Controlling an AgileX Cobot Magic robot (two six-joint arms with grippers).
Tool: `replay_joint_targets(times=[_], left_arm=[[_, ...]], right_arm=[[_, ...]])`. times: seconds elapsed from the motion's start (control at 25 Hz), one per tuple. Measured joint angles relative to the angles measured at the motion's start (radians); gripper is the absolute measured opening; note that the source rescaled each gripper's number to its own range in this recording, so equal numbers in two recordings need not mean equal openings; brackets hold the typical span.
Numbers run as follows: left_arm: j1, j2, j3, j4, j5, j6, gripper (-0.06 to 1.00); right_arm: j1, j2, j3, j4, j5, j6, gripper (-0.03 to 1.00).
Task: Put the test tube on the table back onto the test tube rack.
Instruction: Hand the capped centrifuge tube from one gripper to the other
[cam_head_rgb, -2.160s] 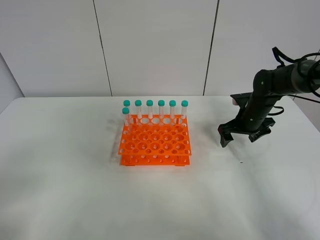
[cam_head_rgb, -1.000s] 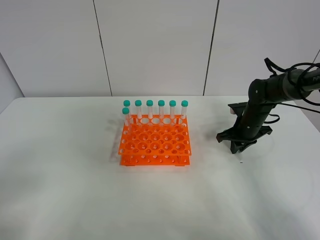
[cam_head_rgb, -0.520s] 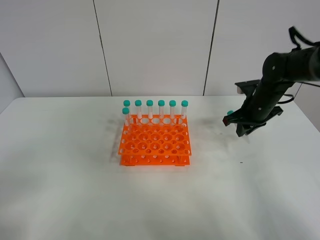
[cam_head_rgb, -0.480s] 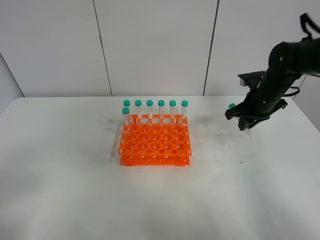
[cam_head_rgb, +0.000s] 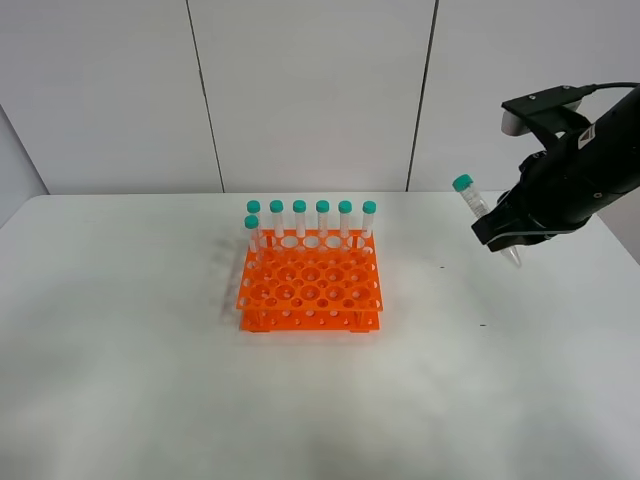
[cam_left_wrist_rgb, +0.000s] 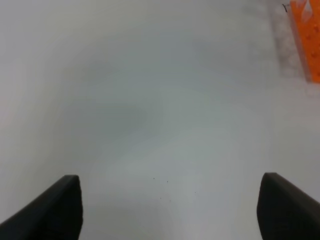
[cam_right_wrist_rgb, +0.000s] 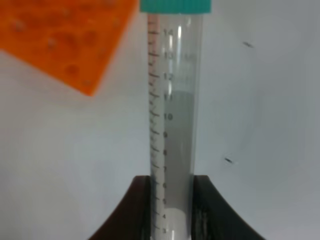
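Note:
My right gripper (cam_head_rgb: 503, 237) is shut on the test tube (cam_head_rgb: 476, 207), a clear tube with a teal cap, and holds it tilted in the air above the white table (cam_head_rgb: 150, 380), to the right of the orange test tube rack (cam_head_rgb: 310, 285). In the right wrist view the tube (cam_right_wrist_rgb: 175, 110) sits between the two dark fingers (cam_right_wrist_rgb: 136, 207), with a corner of the rack (cam_right_wrist_rgb: 65, 35) beyond it. Several identical tubes (cam_head_rgb: 322, 218) stand in the rack's back row and back left corner. My left gripper (cam_left_wrist_rgb: 170, 215) is open and empty over bare table; it is out of the exterior view.
A corner of the rack (cam_left_wrist_rgb: 311, 40) shows at the edge of the left wrist view. White wall panels (cam_head_rgb: 310, 90) stand behind the table. Most holes of the rack hold nothing.
My right gripper went down to the table right of the rack, shut on the tube and lifted it. The tube now hangs higher and more upright than half a second ago.

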Motion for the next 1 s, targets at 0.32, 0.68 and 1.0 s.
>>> replay_joint_targets(times=[0.32, 0.68, 1.0], left_arm=[[0.0, 0.0, 0.0, 0.0, 0.0, 0.0, 1.0], [0.0, 0.0, 0.0, 0.0, 0.0, 0.0, 1.0], [0.0, 0.13, -0.135, -0.023, -0.105, 0.0, 1.0]], right_arm=[[0.093, -0.018, 0.011, 0.408, -0.068, -0.473, 0.03], [0.127, 0.109, 0.079, 0.645, -0.105, -0.757, 0.03], [0.207, 0.11, 0.079, 0.741, -0.163, -0.854, 0.03]])
